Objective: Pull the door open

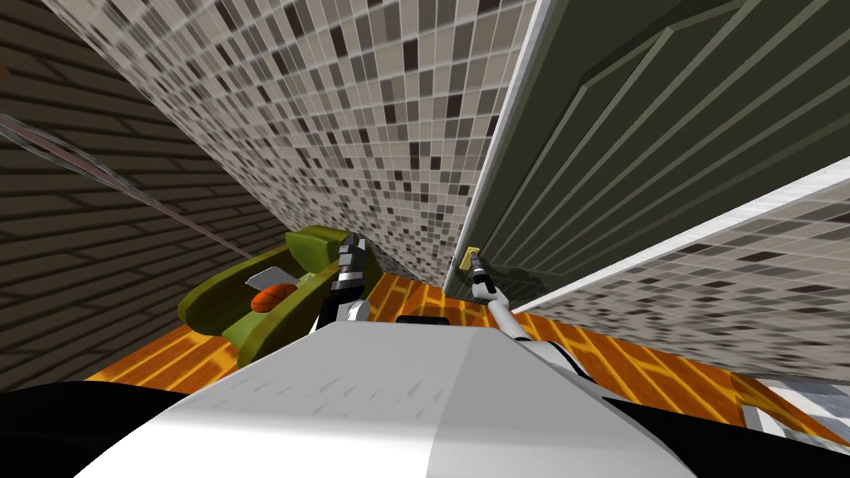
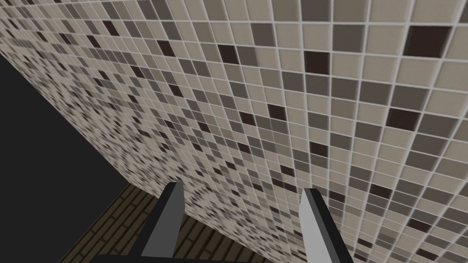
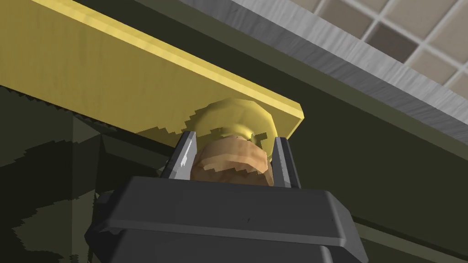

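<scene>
A dark olive panelled door stands ahead and to the robot's right, set in a pale grey frame between two stretches of mosaic-tiled wall in beige, grey and dark brown. The right arm reaches forward to the door's edge nearest that frame, low down in the head view. There the right gripper is clamped on a rounded door knob. The knob's near part is tan, and behind it a brass-coloured base meets a long yellow plate fixed flat on the door. The two thin fingers press the knob's sides, one on each side, with the gripper's dark body just below.

The left gripper is held up on the robot's left, over a green armchair, with its fingers well apart and nothing between them. A small orange rounded thing lies on the chair's seat, perhaps a cushion or a ball; it is too small to tell. The chair stands on an orange wooden floor that runs up to the foot of the door.
</scene>
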Controlling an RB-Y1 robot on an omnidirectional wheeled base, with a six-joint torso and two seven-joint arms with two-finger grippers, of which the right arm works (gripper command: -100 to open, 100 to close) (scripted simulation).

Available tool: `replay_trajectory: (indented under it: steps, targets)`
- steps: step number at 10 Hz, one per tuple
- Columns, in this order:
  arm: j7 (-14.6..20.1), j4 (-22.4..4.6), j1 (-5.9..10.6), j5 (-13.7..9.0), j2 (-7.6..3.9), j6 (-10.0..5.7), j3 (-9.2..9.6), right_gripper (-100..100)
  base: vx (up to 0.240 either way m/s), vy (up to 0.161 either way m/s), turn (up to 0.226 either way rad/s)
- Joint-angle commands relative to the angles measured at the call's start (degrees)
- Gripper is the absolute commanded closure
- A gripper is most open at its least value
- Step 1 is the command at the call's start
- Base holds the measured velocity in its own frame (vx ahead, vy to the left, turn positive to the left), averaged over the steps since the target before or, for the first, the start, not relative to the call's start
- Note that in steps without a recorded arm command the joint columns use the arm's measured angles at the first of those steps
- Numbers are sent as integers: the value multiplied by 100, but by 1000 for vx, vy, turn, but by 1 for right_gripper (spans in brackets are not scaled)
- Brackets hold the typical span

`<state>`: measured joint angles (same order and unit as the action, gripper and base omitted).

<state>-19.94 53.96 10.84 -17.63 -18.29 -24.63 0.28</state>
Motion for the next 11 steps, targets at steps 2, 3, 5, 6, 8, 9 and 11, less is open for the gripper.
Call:
replay_trajectory:
  steps: [2, 3, 5, 6, 8, 9, 11]
  targets:
    - [322, -34, 27, -71, 12, -9, 17, 100, -38, -18, 37]
    - [547, -76, 60, -130, 10, -22, 28, 100, -33, -19, 50]
    - [795, -118, 92, -189, 8, -34, 39, 100, -56, -23, 51]
    - [985, -161, 125, -250, 6, -47, 51, 100, -39, -7, 47]
    - [1248, -204, 159, -311, 3, -59, 62, 100, -33, -13, 35]
    - [1270, -204, 159, -311, 3, -59, 62, 100, -33, -15, 27]
    - [1639, -290, 225, -433, -1, -85, 85, 100, -55, -19, 60]
